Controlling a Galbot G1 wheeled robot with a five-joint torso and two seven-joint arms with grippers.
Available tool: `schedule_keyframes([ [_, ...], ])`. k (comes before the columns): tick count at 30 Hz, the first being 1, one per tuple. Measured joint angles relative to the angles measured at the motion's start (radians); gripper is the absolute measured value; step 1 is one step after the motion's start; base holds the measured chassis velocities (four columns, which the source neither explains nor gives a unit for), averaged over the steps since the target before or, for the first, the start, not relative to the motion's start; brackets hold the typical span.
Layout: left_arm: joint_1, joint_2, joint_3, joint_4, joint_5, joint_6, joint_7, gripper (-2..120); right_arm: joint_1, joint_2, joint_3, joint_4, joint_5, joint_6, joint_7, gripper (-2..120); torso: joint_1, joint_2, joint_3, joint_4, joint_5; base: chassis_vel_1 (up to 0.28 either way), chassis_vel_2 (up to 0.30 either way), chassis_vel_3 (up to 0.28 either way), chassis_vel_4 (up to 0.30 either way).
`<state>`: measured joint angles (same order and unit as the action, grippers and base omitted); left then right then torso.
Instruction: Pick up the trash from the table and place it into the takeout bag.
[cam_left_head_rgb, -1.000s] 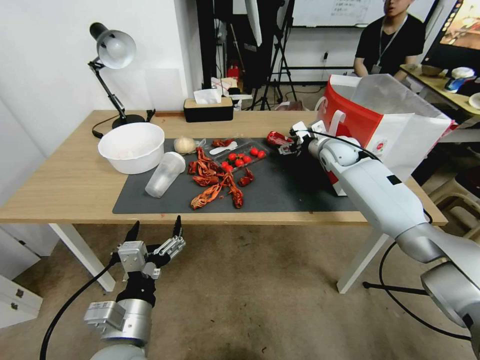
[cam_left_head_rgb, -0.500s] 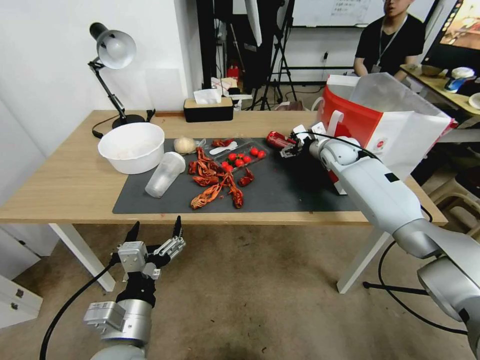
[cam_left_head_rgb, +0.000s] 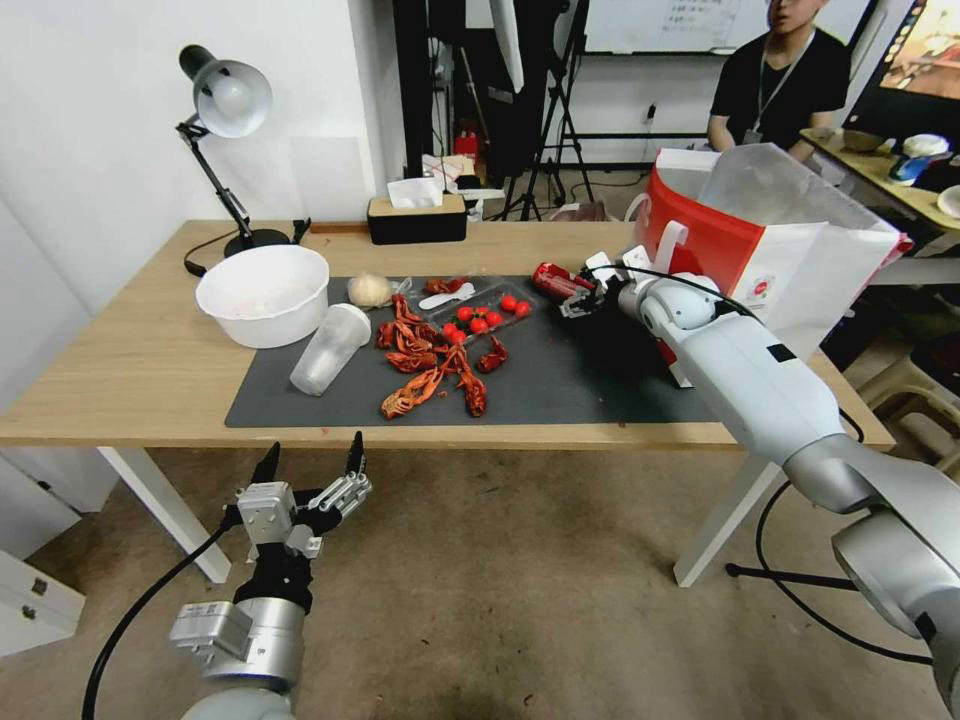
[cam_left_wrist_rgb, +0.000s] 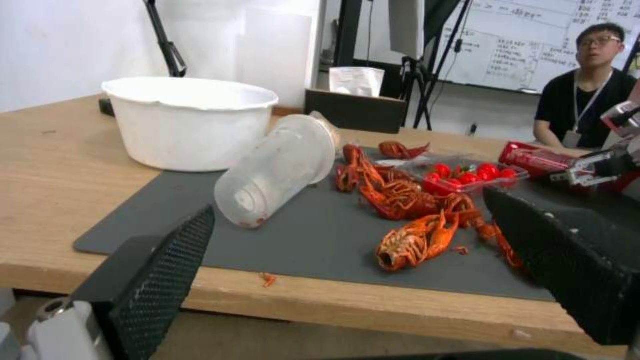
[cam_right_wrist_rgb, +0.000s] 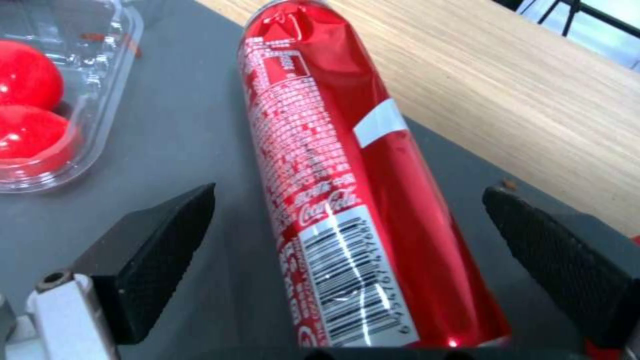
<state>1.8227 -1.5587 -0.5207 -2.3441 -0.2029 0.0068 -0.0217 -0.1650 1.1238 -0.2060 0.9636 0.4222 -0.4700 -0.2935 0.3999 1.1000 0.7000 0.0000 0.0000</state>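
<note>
The slim red aluminium can (cam_right_wrist_rgb: 347, 200) lies on its side on the dark grey mat (cam_left_head_rgb: 560, 385) of my surface, just beside the white-and-red paper takeout bag (cam_left_head_rgb: 800, 250). It looks light, smooth, easily dented; mid-body is where I'd grip. My right tool (cam_right_wrist_rgb: 353, 250) straddles it, wide open, not touching. My left tool (cam_left_head_rgb: 310, 465) waits open in front of the surface edge

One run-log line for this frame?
right gripper: open, straddling lying red can on mat | left gripper: open, parked in front of table | takeout bag: upright
</note>
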Motion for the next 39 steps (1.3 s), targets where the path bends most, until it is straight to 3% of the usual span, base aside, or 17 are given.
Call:
schedule_keyframes([
  [5,0.0,0.001,-0.001,0.0,-0.001,0.0,-0.001,100,0.0,0.003,0.0,-0.002,0.002,-0.001,-0.002,93,0.0,0.0,0.0,0.0,0.0,0.0,0.0,0.0,0.0],
  [21,-0.003,0.0,-0.001,0.004,-0.002,-0.002,-0.005,100,-0.011,0.002,0.005,0.003,0.034,-0.016,-0.003,41,0.0,0.0,0.0,0.0,-0.0001,0.0,0.0,0.0,0.0],
  [30,-0.004,0.003,-0.003,0.002,-0.005,-0.003,-0.007,100,-0.018,-0.005,0.012,0.028,0.045,-0.021,0.005,41,0.0,0.0,0.0,0.0,0.0,0.0,0.0,0.0,0.0],
  [39,-0.004,0.003,-0.003,-0.007,-0.005,-0.004,-0.008,100,-0.031,-0.029,0.05,0.175,0.089,-0.077,0.097,41,0.0,0.0,0.0,0.0,0.0,0.0,0.0,0.0,0.0],
])
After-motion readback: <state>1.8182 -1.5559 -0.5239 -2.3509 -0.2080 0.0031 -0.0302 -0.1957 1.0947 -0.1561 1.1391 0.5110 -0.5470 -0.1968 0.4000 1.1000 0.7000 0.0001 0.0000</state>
